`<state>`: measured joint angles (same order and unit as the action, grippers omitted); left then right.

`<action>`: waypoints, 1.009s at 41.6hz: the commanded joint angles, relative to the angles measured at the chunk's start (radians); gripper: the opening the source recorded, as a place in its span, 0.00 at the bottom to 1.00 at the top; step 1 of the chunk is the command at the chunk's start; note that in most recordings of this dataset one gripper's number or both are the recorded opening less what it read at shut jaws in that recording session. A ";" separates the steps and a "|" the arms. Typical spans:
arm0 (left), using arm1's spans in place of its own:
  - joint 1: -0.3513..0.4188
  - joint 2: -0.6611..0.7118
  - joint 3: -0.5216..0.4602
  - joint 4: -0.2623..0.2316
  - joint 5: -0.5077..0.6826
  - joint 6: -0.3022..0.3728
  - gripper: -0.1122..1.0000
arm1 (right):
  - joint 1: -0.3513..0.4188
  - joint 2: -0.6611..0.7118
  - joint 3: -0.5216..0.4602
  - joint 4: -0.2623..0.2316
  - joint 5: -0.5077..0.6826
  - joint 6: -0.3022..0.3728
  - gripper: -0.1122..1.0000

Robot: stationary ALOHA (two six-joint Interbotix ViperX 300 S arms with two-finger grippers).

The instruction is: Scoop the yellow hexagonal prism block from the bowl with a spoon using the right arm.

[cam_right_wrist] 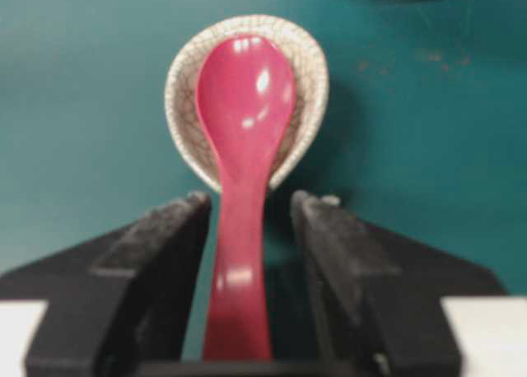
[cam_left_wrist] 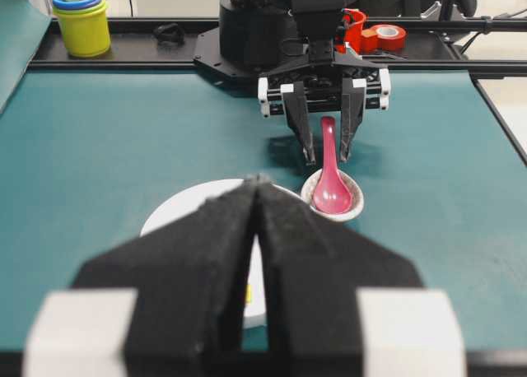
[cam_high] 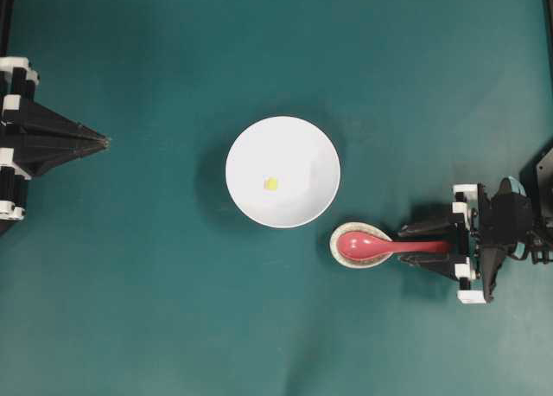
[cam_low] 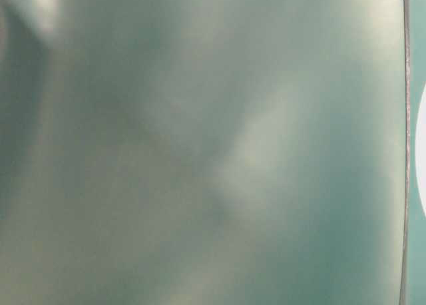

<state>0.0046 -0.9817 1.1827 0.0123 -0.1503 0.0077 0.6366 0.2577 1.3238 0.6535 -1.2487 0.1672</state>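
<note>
Overhead view, right gripper (cam_high: 429, 248) spread wide astride spoon (cam_high: 380, 245) handle, gaps either side, scoop in speckled dish (cam_high: 346, 259), block (cam_high: 271, 184) mid-bowl (cam_high: 251, 145), left gripper (cam_high: 102, 141) closed, well apart.

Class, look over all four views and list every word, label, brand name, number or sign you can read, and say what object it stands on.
None can be read in any view.
The spoon, speckled dish, white bowl and yellow block carry no markings.
The stacked cups and tape rolls behind the table show no legible print.
The table-level view is wholly blurred.
</note>
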 commanded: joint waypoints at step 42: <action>0.002 0.009 -0.021 0.003 -0.005 -0.002 0.10 | -0.008 -0.196 0.038 0.002 0.029 -0.041 0.31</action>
<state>0.0046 -0.9817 1.1827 0.0123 -0.1503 0.0077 0.6366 0.1289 1.3530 0.6519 -1.2333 0.1289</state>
